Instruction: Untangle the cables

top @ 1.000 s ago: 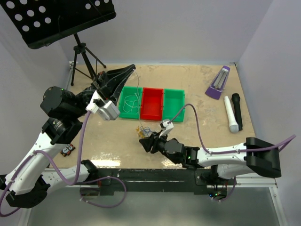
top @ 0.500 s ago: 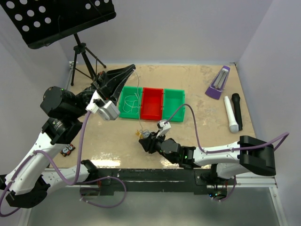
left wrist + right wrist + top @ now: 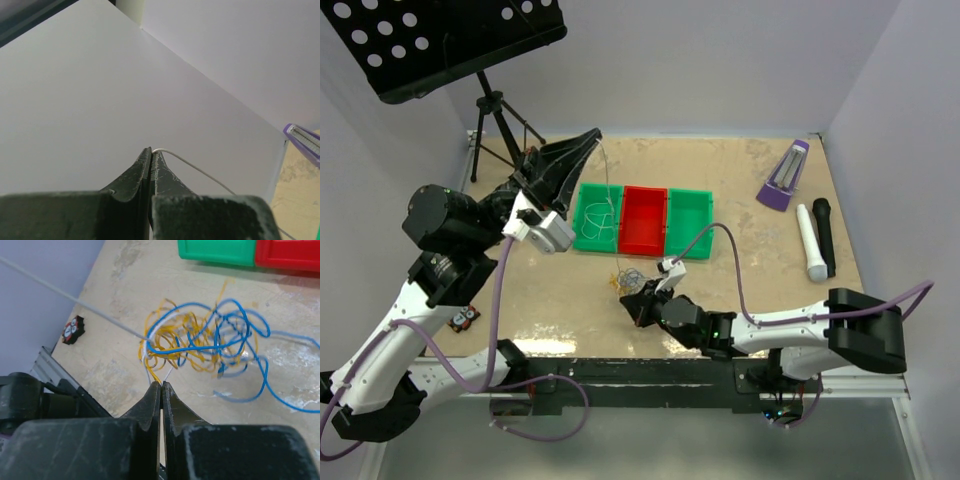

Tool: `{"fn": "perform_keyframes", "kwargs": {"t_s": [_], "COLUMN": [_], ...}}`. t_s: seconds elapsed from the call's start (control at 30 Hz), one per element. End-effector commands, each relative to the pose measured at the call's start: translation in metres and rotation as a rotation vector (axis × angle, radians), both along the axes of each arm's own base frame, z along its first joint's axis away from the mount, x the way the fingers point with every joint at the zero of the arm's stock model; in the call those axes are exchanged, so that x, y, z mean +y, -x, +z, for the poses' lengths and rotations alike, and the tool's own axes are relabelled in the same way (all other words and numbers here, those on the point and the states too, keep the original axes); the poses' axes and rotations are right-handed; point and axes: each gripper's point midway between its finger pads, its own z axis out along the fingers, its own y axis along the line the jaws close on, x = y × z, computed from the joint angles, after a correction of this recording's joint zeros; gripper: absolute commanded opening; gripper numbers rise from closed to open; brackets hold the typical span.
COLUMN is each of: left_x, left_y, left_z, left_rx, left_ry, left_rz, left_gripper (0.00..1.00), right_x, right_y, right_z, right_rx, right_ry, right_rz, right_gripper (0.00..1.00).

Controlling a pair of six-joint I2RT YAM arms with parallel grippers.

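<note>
The cables form a loose tangle (image 3: 628, 276) of yellow, blue and white strands on the tan table, in front of the bins. In the right wrist view the tangle (image 3: 200, 337) lies just beyond my right gripper (image 3: 161, 383). That gripper is shut, with a yellow and a white strand running into its tips. My left gripper (image 3: 590, 137) is raised high at the back left, shut on the white cable (image 3: 195, 170). This white cable (image 3: 75, 300) runs taut from the tangle up toward it. The right gripper (image 3: 635, 298) sits low at the tangle's near edge.
Three bins stand in a row behind the tangle: green (image 3: 582, 238) with white loops inside, red (image 3: 642, 245), green (image 3: 690, 250). A white microphone (image 3: 810, 245), a black one (image 3: 823, 235) and a purple device (image 3: 785, 175) lie right. A music stand tripod (image 3: 498, 125) stands back left. A small black disc (image 3: 466, 317) lies near left.
The right gripper has gone from open to shut on strands at the tangle's near edge. The left gripper has lifted a little higher with the white cable, drawing it tauter.
</note>
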Motion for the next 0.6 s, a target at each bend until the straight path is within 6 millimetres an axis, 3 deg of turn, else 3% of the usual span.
{"fn": "perform_keyframes", "kwargs": {"t_s": [0.0,0.2,0.37,0.57], "left_x": [0.032,0.054,0.072,0.084], "left_y": [0.014,0.036,0.049,0.05], "left_z": [0.058,0.107,0.136,0.156], "left_rx": [-0.158,-0.284,-0.382,-0.477], "left_ry": [0.126,0.185,0.214,0.231], "left_rz": [0.097,0.132,0.191,0.286], "left_gripper": [0.0,0.0,0.0,0.0], "right_x": [-0.015,-0.022,-0.028,-0.039], "right_y": [-0.002,0.002,0.005,0.008], "right_z": [-0.04,-0.089,-0.107,-0.122], "right_rx": [0.086,0.185,0.235,0.278], "right_ry": [0.072,0.177,0.226,0.274], "right_rz": [-0.073,-0.111,-0.14,-0.175], "right_gripper": [0.0,0.0,0.0,0.0]}}
